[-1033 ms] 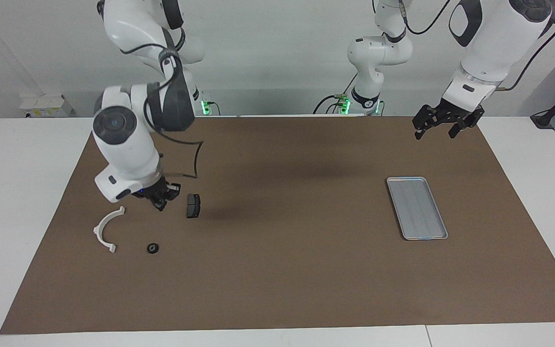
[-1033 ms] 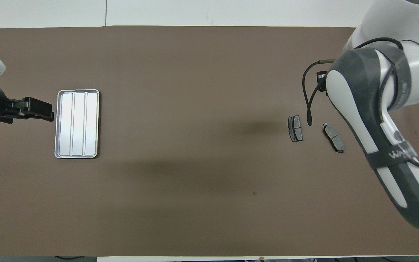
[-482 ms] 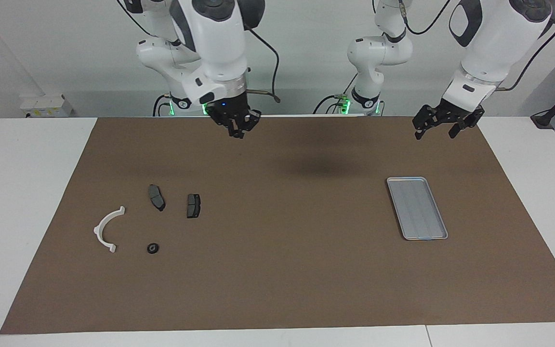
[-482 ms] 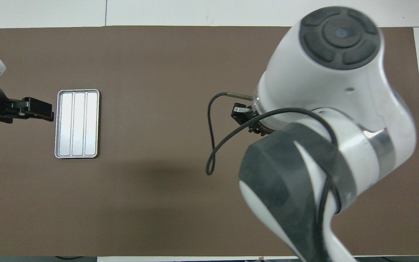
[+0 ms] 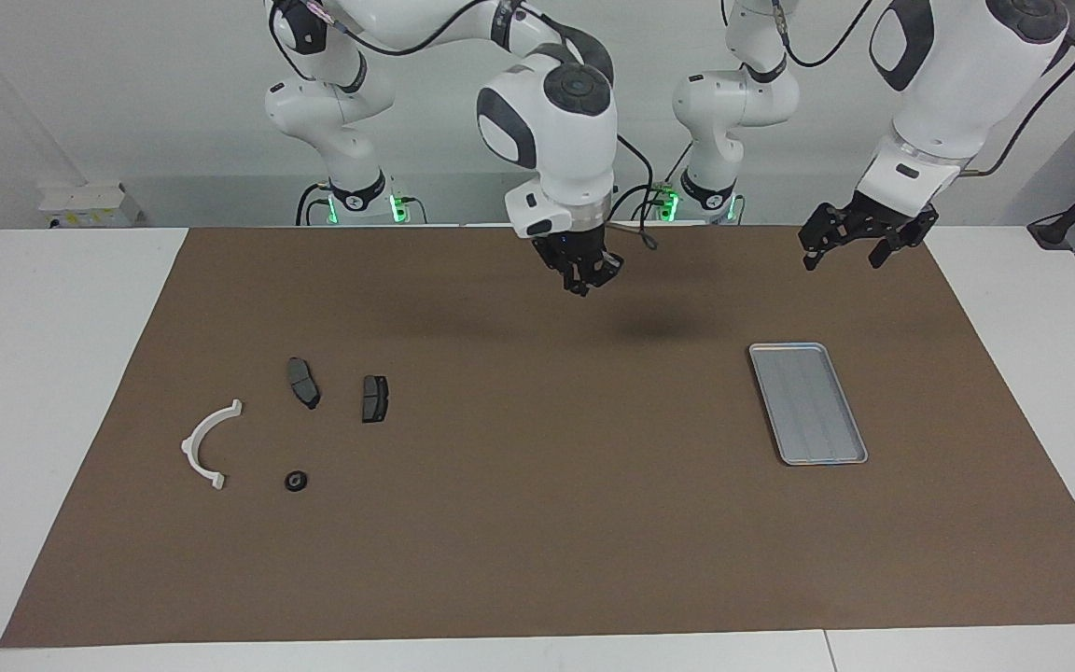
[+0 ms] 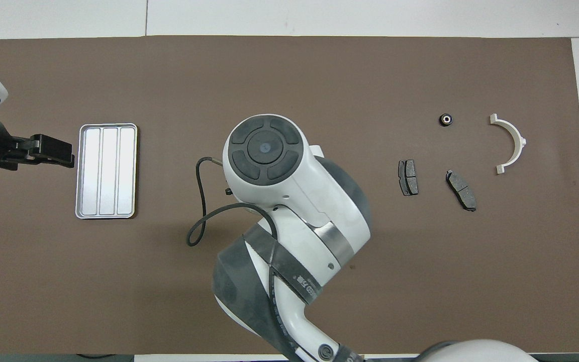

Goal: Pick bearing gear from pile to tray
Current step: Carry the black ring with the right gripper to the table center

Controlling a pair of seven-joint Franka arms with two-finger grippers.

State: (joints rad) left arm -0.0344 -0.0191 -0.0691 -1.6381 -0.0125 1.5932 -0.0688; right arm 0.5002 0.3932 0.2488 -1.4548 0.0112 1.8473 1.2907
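four parts of the pile lie well apart from the tray. right gripper, fingers together and likely carrying something tiny, hangs between them; left gripper waits spread near the tray.

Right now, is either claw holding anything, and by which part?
Left claw, open over the brown mat, holds nothing. Right claw is shut over the mat; whether its tips pinch a tiny part cannot be told.

Facing camera high, opposite robots; overhead steep; both share mat.
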